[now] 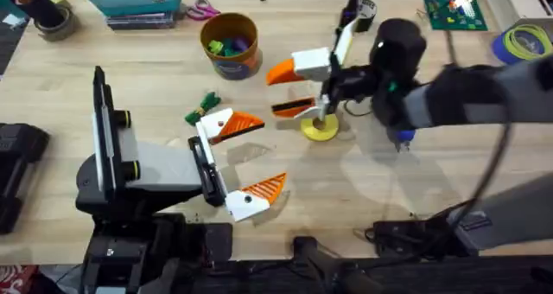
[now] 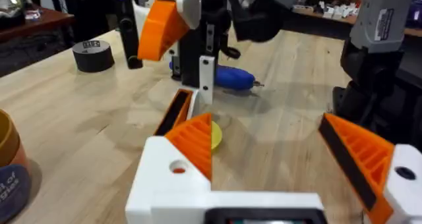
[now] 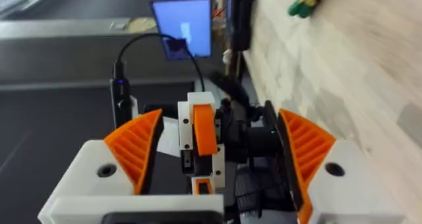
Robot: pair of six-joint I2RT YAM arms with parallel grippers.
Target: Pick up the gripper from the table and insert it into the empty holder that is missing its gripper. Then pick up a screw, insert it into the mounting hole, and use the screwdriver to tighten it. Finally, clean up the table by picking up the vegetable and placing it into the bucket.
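Here left gripper (image 1: 246,156) jaws wide apart, empty; right gripper (image 3: 214,151) jaws spread, nothing gripped.

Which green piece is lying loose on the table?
The leafy vegetable on bare wood, near the bucket; the other green toy sits inside the bucket with purple and yellow ones.

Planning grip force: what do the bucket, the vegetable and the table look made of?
Bucket: looks like smooth, slightly glossy plastic or coated card, orange-brown with a dark blue band. Vegetable: green, leafy, probably soft plastic or fabric; too small to tell. Table: pale wood with visible grain, matte.
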